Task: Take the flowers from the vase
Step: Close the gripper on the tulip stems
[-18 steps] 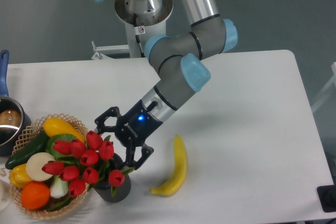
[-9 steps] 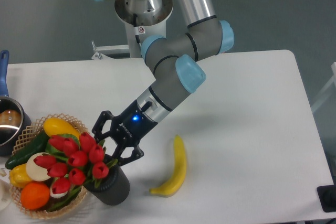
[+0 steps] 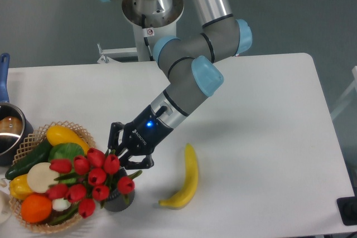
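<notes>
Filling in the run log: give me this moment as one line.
gripper: closed around flowers near the heads | flowers: stems in vase | vase: on table, beside basket | lift: not done

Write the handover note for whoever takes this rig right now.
Gripper: fingers drawn in at the top of the bunch of red tulips with green stems; whether they actually pinch the stems cannot be told.
Flowers: in the short dark grey-black cylindrical vase, between the woven wicker basket and the yellow banana.
Done: approach to the flowers.
Left: confirm the grip, lift the bunch out of the vase.
</notes>
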